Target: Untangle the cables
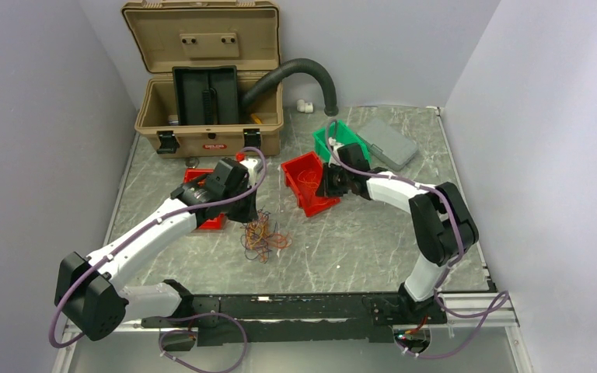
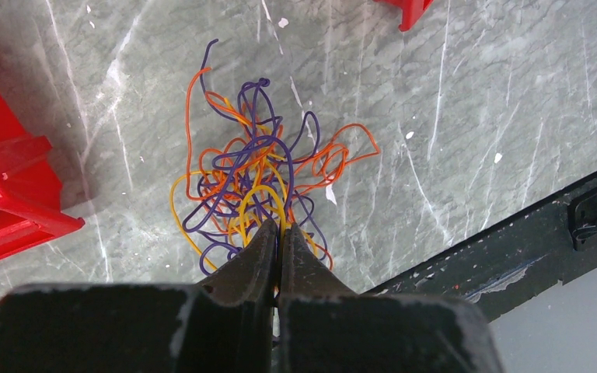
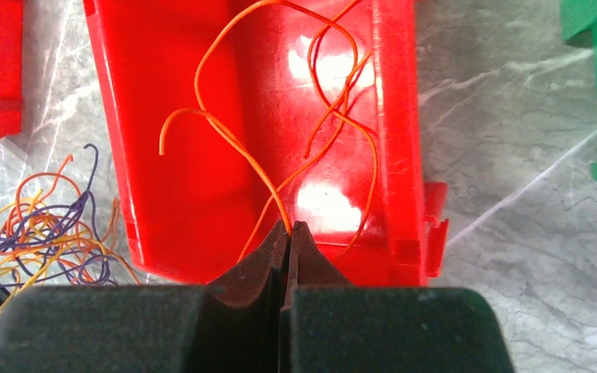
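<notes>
Tangle (image 1: 261, 237) lying mid-table (image 1: 357, 241), one strand pulled away to the right.
The left gripper (image 2: 281, 228) is pinched shut on a yellow strand (image 2: 263, 193) at the tangle's edge, its arm stretched out from the near left. The right gripper (image 3: 290, 227) is clenched on an orange cable (image 3: 225, 134) over the red bin (image 3: 163, 194), elbow bent.

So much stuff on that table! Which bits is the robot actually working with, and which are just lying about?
Job: tangle of cables; left gripper, shut on one of its yellow strands; orange cable pinched by right gripper over red bin.
Lying about: tan toolbox, black hose, green bin, grey case.
</notes>
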